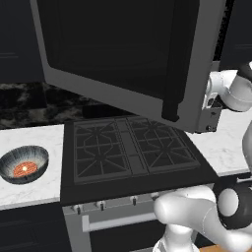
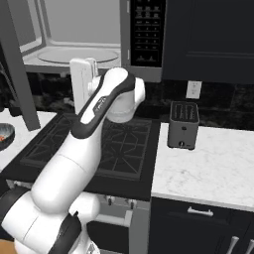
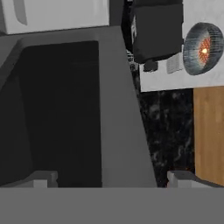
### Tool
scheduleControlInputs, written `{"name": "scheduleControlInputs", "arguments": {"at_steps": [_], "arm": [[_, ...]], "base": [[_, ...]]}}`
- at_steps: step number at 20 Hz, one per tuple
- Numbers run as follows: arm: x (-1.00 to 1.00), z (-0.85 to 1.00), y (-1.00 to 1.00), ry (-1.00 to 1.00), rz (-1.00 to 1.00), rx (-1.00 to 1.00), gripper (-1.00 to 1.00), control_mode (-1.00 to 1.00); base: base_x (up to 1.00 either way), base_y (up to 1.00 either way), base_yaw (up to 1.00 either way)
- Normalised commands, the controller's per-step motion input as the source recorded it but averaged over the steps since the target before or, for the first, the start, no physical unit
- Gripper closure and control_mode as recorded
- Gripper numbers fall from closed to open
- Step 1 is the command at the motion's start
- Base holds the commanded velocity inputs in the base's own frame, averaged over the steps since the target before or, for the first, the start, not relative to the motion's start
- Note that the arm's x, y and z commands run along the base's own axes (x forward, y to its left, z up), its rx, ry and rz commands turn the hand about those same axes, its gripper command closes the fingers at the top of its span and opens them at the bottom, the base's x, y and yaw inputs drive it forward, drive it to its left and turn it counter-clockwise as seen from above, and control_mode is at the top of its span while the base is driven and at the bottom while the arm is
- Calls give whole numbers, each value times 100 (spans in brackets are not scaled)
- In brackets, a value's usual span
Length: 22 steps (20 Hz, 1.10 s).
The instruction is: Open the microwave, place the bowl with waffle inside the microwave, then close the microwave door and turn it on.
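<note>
A: Two dark fingertips [image 3: 43,178] spread at their widest with nothing between them; that's the claw [image 3: 111,179], right up against the swung-out microwave door [image 1: 123,54].

B: And the bowl [image 1: 24,164]?

A: Well away from the claw, beyond the stove [image 1: 130,147], on the white tabletop [image 1: 34,189]. Round, dark grey-blue, pale streaks inside, with the orange-red waffle [image 1: 25,169] at its centre.

B: How would it handle?

A: Stiff, light and likely slippery, I'd judge. Pinch the rim wall and keep it level so the waffle doesn't slide. Farther up, the microwave [image 2: 74,44] cavity stands open.
</note>
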Motion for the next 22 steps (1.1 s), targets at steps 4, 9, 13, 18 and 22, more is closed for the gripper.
{"name": "scheduleControlInputs", "arguments": {"at_steps": [4,9,13,18,22], "arm": [[-54,28,96,3,3,0,-100,-100],[-45,30,100,5,2,0,-100,-100],[-35,18,100,8,0,0,-100,-100],[-26,1,100,7,0,0,-100,-100],[3,-3,70,3,-1,-5,-100,-100]], "base": [[0,0,0],[0,0,0],[0,0,0],[0,0,0],[0,0,0]]}}
